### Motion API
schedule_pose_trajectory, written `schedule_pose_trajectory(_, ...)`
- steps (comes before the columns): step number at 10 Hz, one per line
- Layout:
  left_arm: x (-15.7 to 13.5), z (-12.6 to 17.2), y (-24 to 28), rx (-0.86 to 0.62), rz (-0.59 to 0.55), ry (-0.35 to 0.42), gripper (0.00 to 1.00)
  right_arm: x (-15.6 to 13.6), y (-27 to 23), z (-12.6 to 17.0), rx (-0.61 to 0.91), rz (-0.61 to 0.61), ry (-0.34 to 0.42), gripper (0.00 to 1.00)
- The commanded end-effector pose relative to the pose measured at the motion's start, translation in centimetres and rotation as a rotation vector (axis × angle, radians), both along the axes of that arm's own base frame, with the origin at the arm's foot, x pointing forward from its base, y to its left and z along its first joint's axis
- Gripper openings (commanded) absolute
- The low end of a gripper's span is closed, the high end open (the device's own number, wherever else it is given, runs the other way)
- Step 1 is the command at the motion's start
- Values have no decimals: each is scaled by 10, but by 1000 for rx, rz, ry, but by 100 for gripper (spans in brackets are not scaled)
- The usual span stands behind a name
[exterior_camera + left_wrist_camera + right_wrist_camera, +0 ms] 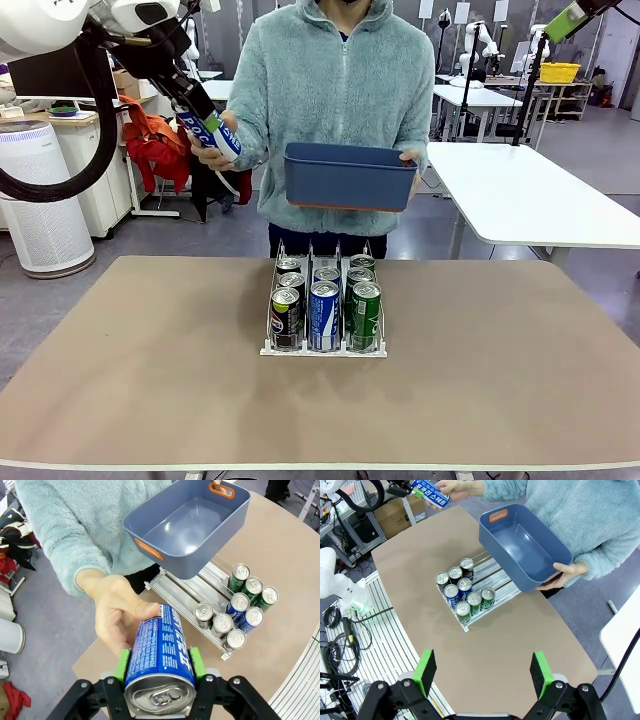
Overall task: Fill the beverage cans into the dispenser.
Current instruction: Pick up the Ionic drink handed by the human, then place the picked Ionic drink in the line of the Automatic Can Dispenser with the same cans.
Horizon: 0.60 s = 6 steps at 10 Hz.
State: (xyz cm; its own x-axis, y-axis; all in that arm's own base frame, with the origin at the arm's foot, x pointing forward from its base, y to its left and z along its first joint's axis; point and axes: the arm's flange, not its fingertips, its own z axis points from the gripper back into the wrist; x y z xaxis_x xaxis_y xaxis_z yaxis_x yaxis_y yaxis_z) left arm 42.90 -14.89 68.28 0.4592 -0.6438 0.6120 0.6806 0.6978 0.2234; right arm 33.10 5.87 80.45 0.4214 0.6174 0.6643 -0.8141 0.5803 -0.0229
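Tan worktop (pixel 150 380) has the dispenser (pixel 324 348) mid-table holding eight cans. Left gripper (pixel 160 672) is raised off the far-left edge, fingers clamped on a blue can (pixel 160 652) that the person's hand (pixel 117 612) also touches. Right gripper (pixel 482 672) hovers high, fingers spread wide.

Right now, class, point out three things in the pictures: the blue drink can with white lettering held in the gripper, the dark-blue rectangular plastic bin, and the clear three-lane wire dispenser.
blue drink can with white lettering (pixel 160 650), left wrist view, printed side.
dark-blue rectangular plastic bin (pixel 348 182), front view, front wall.
clear three-lane wire dispenser (pixel 322 350), front view, white front lip.
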Motion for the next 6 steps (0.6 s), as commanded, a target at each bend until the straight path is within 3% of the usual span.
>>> schedule_pose_trajectory(1,1,0,4,1,-5,-4,0,-3,2,-3,0,-7,4,100)
schedule_pose_trajectory(6,1,0,4,1,-5,-4,0,-3,2,-3,0,-7,4,100)
